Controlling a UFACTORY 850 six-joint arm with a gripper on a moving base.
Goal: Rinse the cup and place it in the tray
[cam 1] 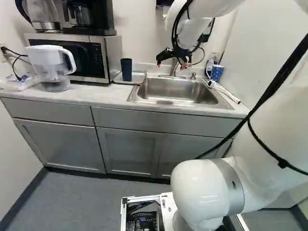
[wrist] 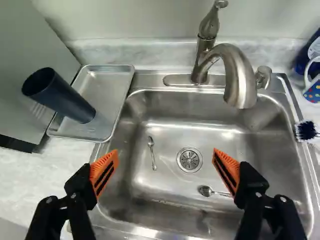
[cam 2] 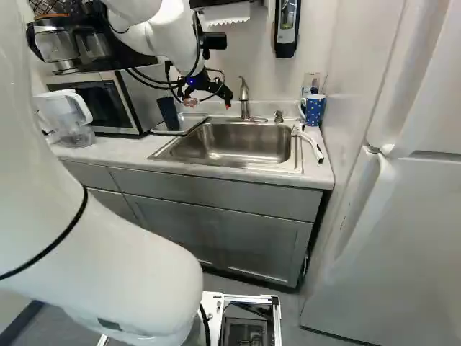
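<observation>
Hanging above the sink (wrist: 175,130), the gripper (wrist: 164,161) has its fingers spread far apart with nothing between them. The cup (wrist: 59,95) stands upright in the tray (wrist: 107,85), just left of the sink in the left base view, and no water shows coming from the faucet (wrist: 239,75) at the sink's back edge. Whether the cup is rinsed cannot be told, so the first mistake may be one of order: taking its place in the tray for a finished job while the rinse is yet to come. Should it need fetching, the cup looks tall and probably light, and a finger coming in off-centre from the sink side could tip it or push it towards the microwave (cam 1: 89,57), which stands beyond the tray from the sink and leaves little room for the far finger. A finger set too low might catch the tray's raised rim and drag it along the counter (cam 1: 82,96) beside the sink. Over the sink, the faucet's spout reaches forward, so a careless swing could strike it and jar the cup loose. Smooth walls, once wet, may slip between the pads (wrist: 104,170), dropping the cup onto the spoons (wrist: 152,152) in the sink. Set back too near the tray's sink-side edge, it could topple in.
</observation>
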